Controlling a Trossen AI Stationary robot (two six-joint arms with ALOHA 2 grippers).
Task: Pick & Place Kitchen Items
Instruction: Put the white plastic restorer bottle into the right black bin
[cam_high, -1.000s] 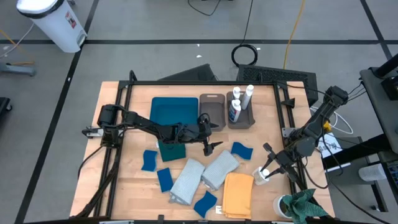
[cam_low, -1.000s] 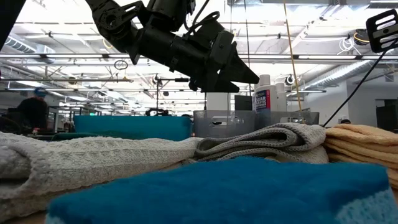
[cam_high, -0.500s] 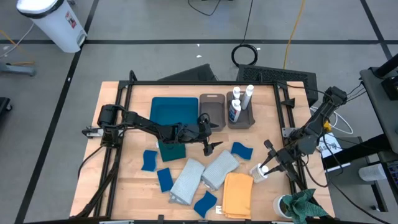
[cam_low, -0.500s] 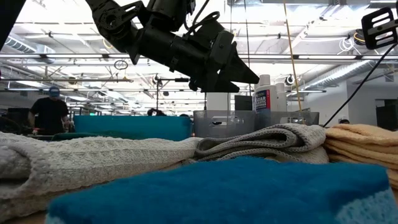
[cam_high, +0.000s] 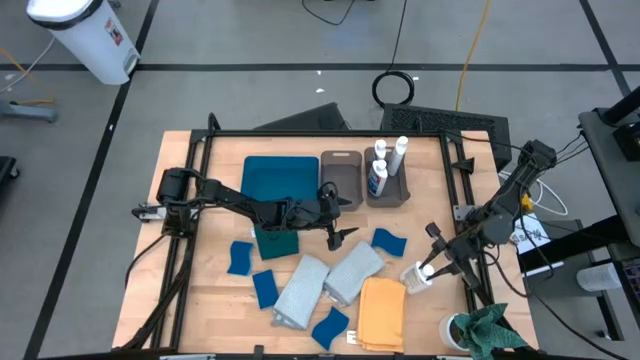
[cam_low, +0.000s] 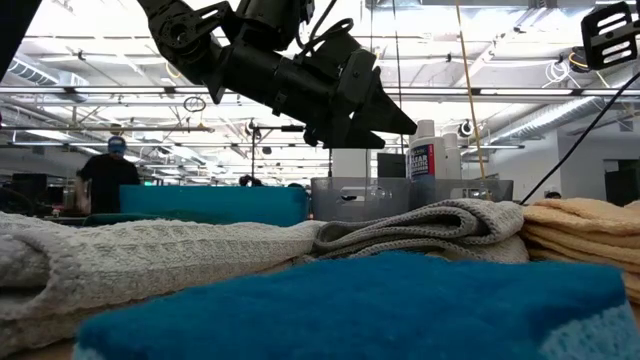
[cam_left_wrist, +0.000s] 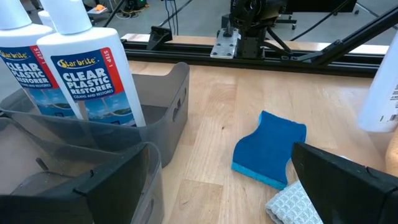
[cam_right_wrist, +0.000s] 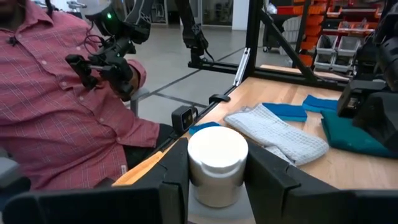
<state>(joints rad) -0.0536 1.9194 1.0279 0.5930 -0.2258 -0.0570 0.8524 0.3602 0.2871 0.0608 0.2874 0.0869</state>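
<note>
White bottle (cam_right_wrist: 217, 163) is gripped by the cap end in the right claw (cam_high: 424, 277), one finger (cam_right_wrist: 277, 182) on each side, near the table's right edge just beside the mustard cloth (cam_high: 382, 312). In the high view the same bottle (cam_high: 415, 277) appears tilted rather than upright.

Three more white bottles with blue labels (cam_high: 380, 172) stand in the right-hand grey bin (cam_high: 403, 188); two of them show close up in the left wrist view (cam_left_wrist: 87, 68). The second grey bin (cam_high: 341, 176) sits beside it, with the teal tray (cam_high: 280, 176) next to that.

Left claw (cam_high: 345, 228) hovers above the table centre with fingers spread wide and nothing between them, near the bins. A blue sponge (cam_high: 389, 241) lies on the wood between the two claws.

Two pale grey cloths (cam_high: 301, 289) and (cam_high: 352, 270) lie side by side at the table's middle front, touching the mustard cloth. The dark teal cloth (cam_high: 276, 241) sits under the left arm. Other blue sponges (cam_high: 240, 257), (cam_high: 265, 287), (cam_high: 330, 326) are scattered around the grey cloths.

Green potted plant stands at the front right corner.

A person in a red plaid shirt (cam_right_wrist: 56, 118) shows beyond the table edge in the right wrist view.
</note>
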